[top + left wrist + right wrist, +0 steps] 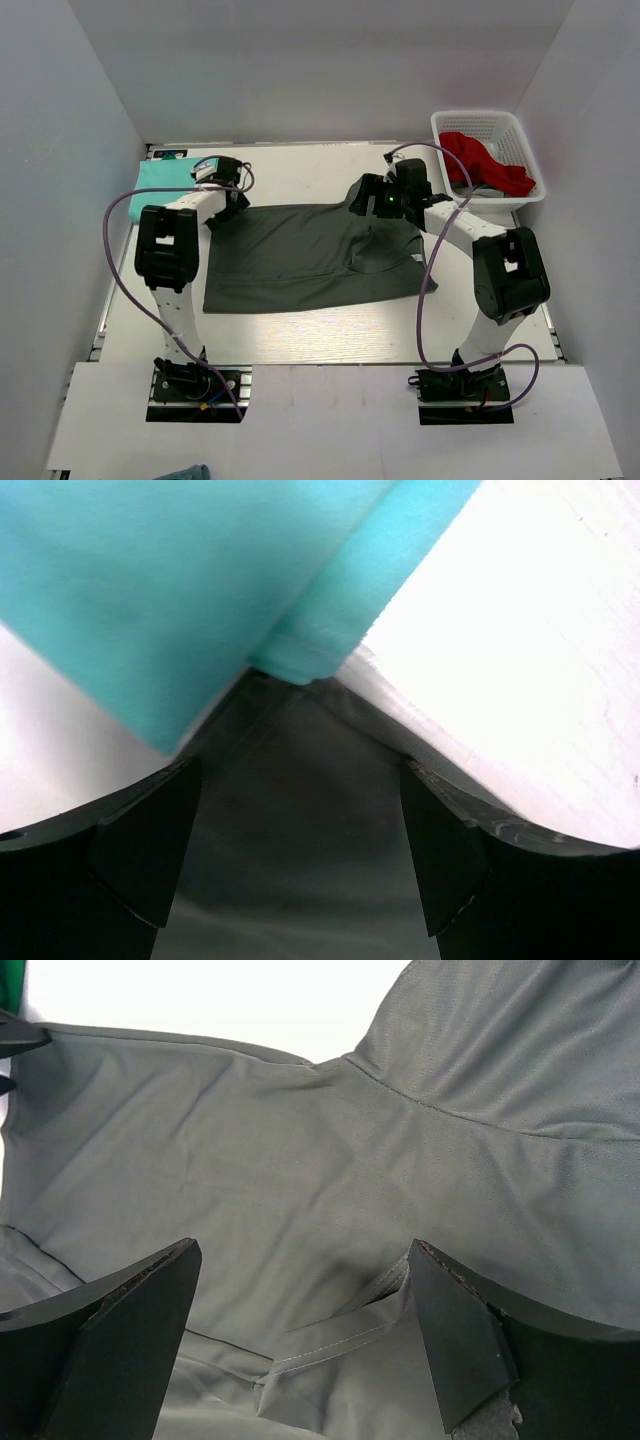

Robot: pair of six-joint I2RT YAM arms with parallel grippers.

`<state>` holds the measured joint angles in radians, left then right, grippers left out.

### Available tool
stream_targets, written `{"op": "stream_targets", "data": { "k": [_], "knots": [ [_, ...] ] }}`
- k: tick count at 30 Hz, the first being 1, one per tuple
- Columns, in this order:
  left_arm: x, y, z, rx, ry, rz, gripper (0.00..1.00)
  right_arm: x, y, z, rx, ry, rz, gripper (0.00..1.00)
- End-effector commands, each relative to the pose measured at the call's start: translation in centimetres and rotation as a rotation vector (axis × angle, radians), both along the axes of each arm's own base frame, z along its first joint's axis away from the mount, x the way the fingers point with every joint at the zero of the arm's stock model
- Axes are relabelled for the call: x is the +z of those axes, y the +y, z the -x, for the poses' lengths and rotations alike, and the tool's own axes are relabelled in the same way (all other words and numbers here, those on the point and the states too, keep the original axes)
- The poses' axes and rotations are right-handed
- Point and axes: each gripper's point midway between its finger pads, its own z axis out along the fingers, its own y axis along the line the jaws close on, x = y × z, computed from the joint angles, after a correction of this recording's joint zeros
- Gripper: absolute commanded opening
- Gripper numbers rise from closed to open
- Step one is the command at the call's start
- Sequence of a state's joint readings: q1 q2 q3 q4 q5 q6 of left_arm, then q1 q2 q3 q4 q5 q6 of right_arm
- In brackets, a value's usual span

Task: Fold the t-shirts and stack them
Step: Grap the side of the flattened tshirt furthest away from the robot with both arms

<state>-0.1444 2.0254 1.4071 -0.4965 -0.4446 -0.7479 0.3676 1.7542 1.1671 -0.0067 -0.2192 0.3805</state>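
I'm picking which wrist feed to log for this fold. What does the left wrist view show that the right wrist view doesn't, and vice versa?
Left wrist only: the mint-turquoise cotton t-shirt, its hemmed edge meeting a corner of the dark charcoal grey cotton t-shirt. Right wrist only: that grey shirt's sleeve seam and a turned-over hem. Both: the grey shirt below open fingers, the left fingers and the right fingers, plus white table.

Robot lab: white-walled enclosure [90,150] around a white table [300,345].
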Motion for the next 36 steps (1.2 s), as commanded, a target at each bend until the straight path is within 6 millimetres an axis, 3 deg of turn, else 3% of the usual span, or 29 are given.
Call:
{"op": "stream_targets", "data": {
  "k": [1,9,12,13,14,18,22,24,25,26,28,29,31,32,34,35,36],
  "knots": [
    [0.4,0.1,-0.9,0.080,-0.026,-0.060,0.90,1.9,0.1,-1.4,0.007,-0.059,-0.009,0.90],
    [-1.0,0.6,-0.3,0.137,0.021,-0.104,0.87,1.5,-0.2,-1.8,-0.003,-0.053,-0.003,0.90],
    [-2.0,-0.1,0.2,0.116,0.042,-0.060,0.70,1.6,-0.4,-2.5,-0.025,-0.051,-0.010,0.90],
    [-2.3,-0.2,0.5,0.103,0.057,-0.059,0.60,1.6,-0.4,-2.7,-0.029,-0.050,-0.010,0.90],
    [-2.4,-0.4,0.6,0.100,0.059,-0.051,0.57,0.8,-0.9,-2.6,-0.050,-0.015,0.001,0.90],
    [-2.4,-0.7,1.0,0.069,0.070,-0.033,0.44,1.9,-1.4,-4.7,-0.099,-0.056,0.032,0.90],
    [-2.3,-1.1,1.3,0.040,0.082,-0.021,0.44,2.4,-2.2,-7.7,-0.157,-0.087,0.082,0.90],
    [-1.8,-1.0,1.2,0.022,0.079,-0.029,0.44,0.0,-2.9,-8.6,-0.182,-0.052,0.149,0.90],
    [-1.4,-1.2,1.1,0.018,0.070,-0.019,0.44,1.9,-2.5,-10.2,-0.187,-0.096,0.136,0.90],
    [-1.4,-1.1,1.2,0.006,0.076,-0.026,0.46,-0.3,-2.8,-10.7,-0.199,-0.064,0.181,0.90],
    [-0.9,-1.2,1.1,0.006,0.065,-0.024,0.54,1.5,-2.7,-13.1,-0.217,-0.126,0.195,0.90],
    [-0.9,-1.2,1.1,0.006,0.065,-0.024,0.57,1.4,-2.8,-13.4,-0.216,-0.125,0.208,0.90],
    [-0.5,-1.2,1.0,0.006,0.056,-0.022,0.59,-0.7,-3.1,-15.0,-0.237,-0.105,0.250,0.90],
    [-0.5,-1.2,1.0,0.006,0.056,-0.022,0.59,0.1,-2.6,-16.4,-0.229,-0.139,0.254,0.90],
    [0.0,-1.2,0.6,0.006,0.033,-0.018,0.62,-3.5,-2.3,-17.0,-0.213,-0.092,0.281,0.87],
    [0.0,-1.2,0.6,0.006,0.033,-0.018,0.62,-2.8,-2.0,-18.3,-0.217,-0.106,0.271,0.87],
    [0.0,-0.8,0.5,0.024,0.030,-0.013,0.62,-3.2,-1.8,-18.2,-0.208,-0.088,0.275,0.84]
  ]
}}
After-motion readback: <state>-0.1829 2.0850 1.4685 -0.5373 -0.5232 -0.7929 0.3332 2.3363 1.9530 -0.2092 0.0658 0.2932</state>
